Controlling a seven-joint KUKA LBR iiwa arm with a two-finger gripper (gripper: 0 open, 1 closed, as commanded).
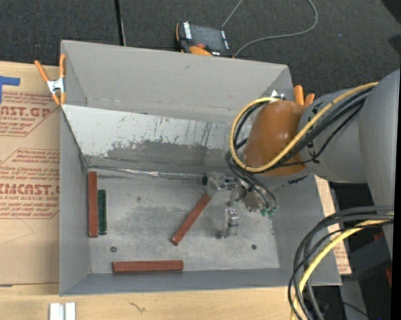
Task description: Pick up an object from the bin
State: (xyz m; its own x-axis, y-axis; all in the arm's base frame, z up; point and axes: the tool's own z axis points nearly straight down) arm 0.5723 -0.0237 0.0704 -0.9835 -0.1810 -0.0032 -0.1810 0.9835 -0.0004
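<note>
surface: grey metal bin point(145, 207), floor scuffed | middle: slanted red-brown bar point(190, 219) lying flat | well left of slanted bar: upright red-brown bar point(92, 204) by the left wall, dark green strip point(101, 212) just beside its right | below-left of slanted bar: level red-brown bar point(147, 267) along the near wall

Bin floor point(145, 200) is bare from centre out to 10–12 o'clock. Obstacles: slanted red-brown stick point(191, 220) just right of centre, with the gripper point(231, 225) near it at 3. Left stick point(92, 204) and green strip point(102, 212) lie along the 9 o'clock wall, front stick point(147, 267) along the 6–7 wall.
</note>
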